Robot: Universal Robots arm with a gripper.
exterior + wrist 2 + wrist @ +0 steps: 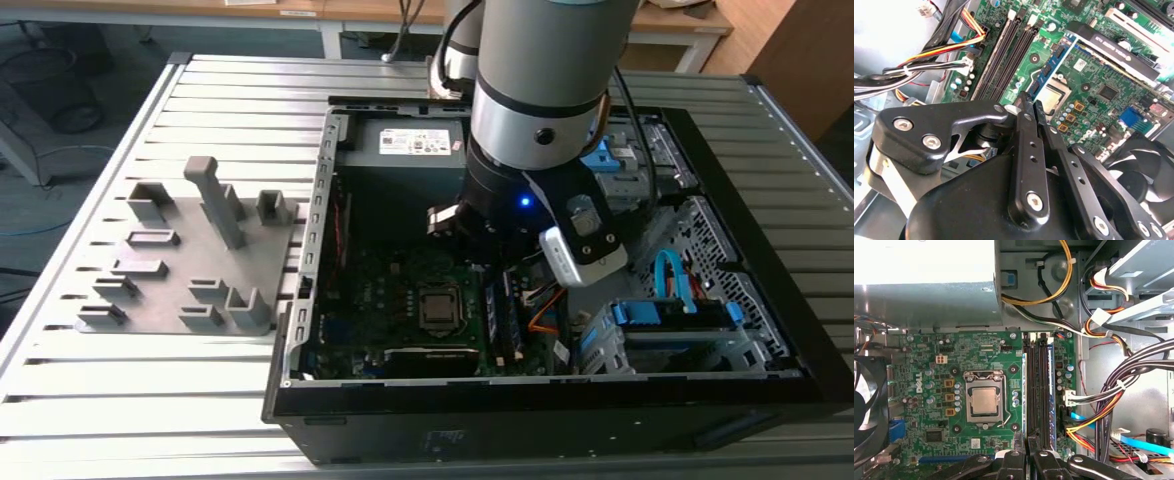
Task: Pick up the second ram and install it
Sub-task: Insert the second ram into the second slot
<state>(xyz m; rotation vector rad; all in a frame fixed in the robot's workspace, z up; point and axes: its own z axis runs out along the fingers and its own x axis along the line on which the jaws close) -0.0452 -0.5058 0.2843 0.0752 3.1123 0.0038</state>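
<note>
Silver-and-black robot arm (547,80), near upright, reaching down into the open black computer case (534,395). Wrist low over the green motherboard (929,370), black two-finger gripper (1032,101) pointing down at the board. Fingers (1024,140) drawn almost together, a thin slit between the tips, the second ram pinched there.

Directly beyond the fingertips in both wrist views: the second ram (1054,65), a long blue-green stick with black chips, held on edge above the board by the tips.

Just beside the fingers on one flank: the silver square processor socket (985,401). On the other flank: empty black memory slots (1038,385), running parallel to the stick.

Farther out past those slots: a bundle of black, yellow and orange cables (1104,405), close to the gripper's side linkage.

Beyond the socket: a black fan (864,405) at the case edge.

Ahead of the fingertips, past the slot ends: the grey metal power supply box (924,285).

Well apart from the fingers, outside the case on the ribbed table (200,90): a grey plastic holder tray (187,260).
</note>
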